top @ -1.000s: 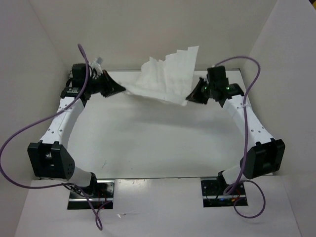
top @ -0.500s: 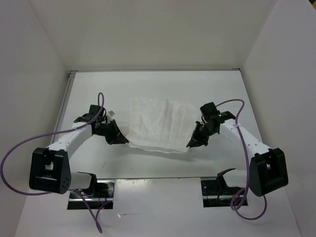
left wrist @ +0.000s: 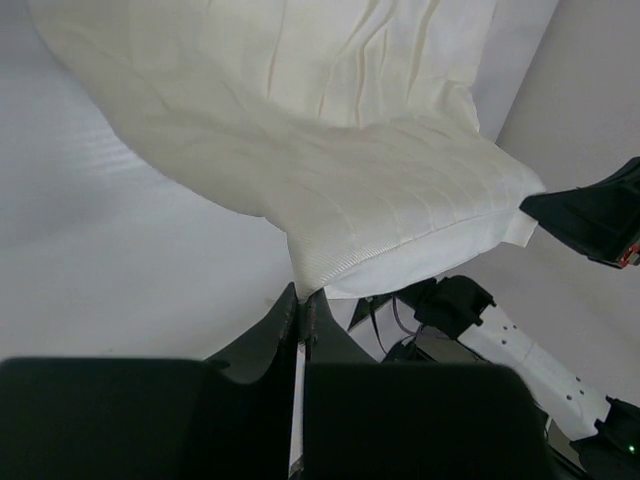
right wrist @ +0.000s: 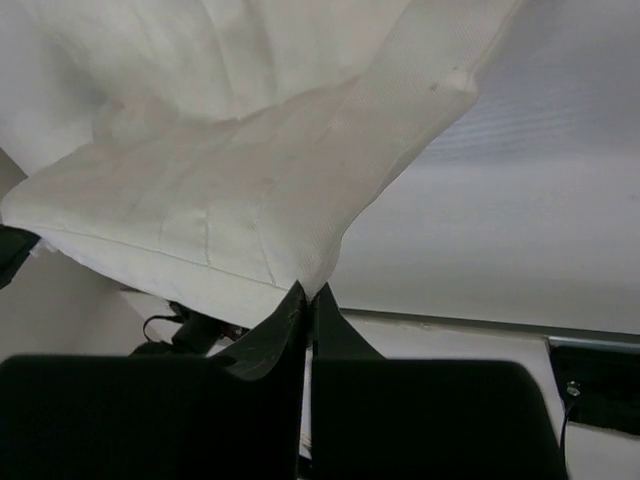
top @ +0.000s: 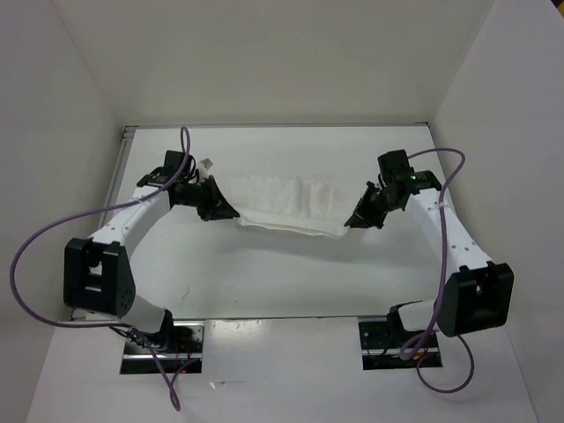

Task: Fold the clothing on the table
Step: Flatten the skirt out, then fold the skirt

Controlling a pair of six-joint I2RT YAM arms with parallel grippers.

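Observation:
The clothing (top: pixel 286 201) is a thin white cloth with faint creases, stretched as a doubled band across the middle of the table (top: pixel 264 264). My left gripper (top: pixel 231 213) is shut on its left corner, and my right gripper (top: pixel 349 220) is shut on its right corner. In the left wrist view the clothing (left wrist: pixel 330 170) runs away from the pinched corner at my left gripper (left wrist: pixel 302 292), its upper layer draped over a lower one. In the right wrist view the clothing (right wrist: pixel 240 190) hangs from the closed tips of my right gripper (right wrist: pixel 309 288).
White walls (top: pixel 264 62) close in the table at the back and both sides. A metal edge strip (top: pixel 264 319) runs along the near side by the two arm bases. Purple cables (top: pixel 35 256) loop off both arms.
A second ago both grippers held the cloth lifted at the back. They came down and shifted a little toward the near side, and the cloth now lies as a narrower doubled band.

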